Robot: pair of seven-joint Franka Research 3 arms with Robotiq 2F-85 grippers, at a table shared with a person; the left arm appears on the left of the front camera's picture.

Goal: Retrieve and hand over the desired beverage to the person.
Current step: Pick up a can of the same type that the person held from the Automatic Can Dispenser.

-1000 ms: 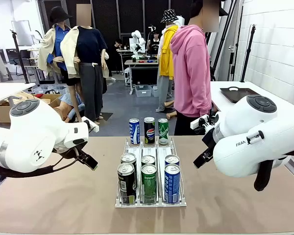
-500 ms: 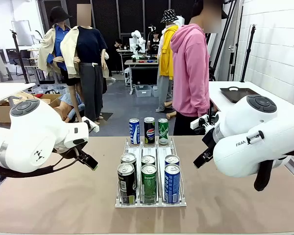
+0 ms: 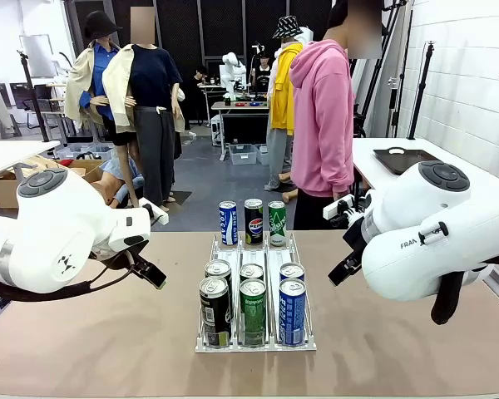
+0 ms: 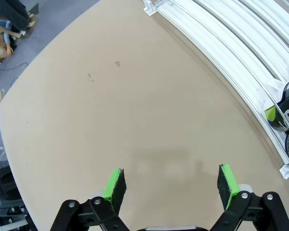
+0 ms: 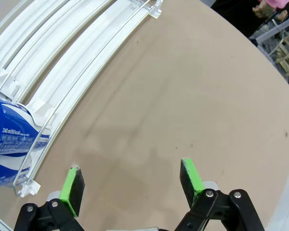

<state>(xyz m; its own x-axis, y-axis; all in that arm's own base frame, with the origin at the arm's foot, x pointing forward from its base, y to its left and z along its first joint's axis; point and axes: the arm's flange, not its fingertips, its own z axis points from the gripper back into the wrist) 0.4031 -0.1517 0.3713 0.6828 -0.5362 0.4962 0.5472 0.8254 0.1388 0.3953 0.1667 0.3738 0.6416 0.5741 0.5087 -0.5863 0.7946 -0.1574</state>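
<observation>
Waiting is what both arms are doing right now, because almost nothing is changing from a moment ago. The left gripper (image 4: 171, 183) is hanging over the bare table (image 4: 135, 110) with its green pads (image 4: 115, 185) spread wide and nothing between them, and it is staying just where it was. The right gripper (image 5: 132, 185) is doing the same on the other side, spread wide and holding nothing. Between them the white rack (image 3: 255, 344) is sitting in the middle of the table, and the cans are all staying in their rows. A black can (image 3: 215, 312), a green can (image 3: 253, 312) and a blue can (image 3: 292, 312) are standing at the near end. Three more are standing right behind them, and another three are standing at the far end, nearest the person (image 3: 323, 125). The only thing moving is the person in the pink top, who is shifting a tiny bit to the side while standing at the far side of the table, turned sideways. No hand is pointing at any can, so I am guessing the job is only just starting and the arms are needing a sign about which drink to pick.
</observation>
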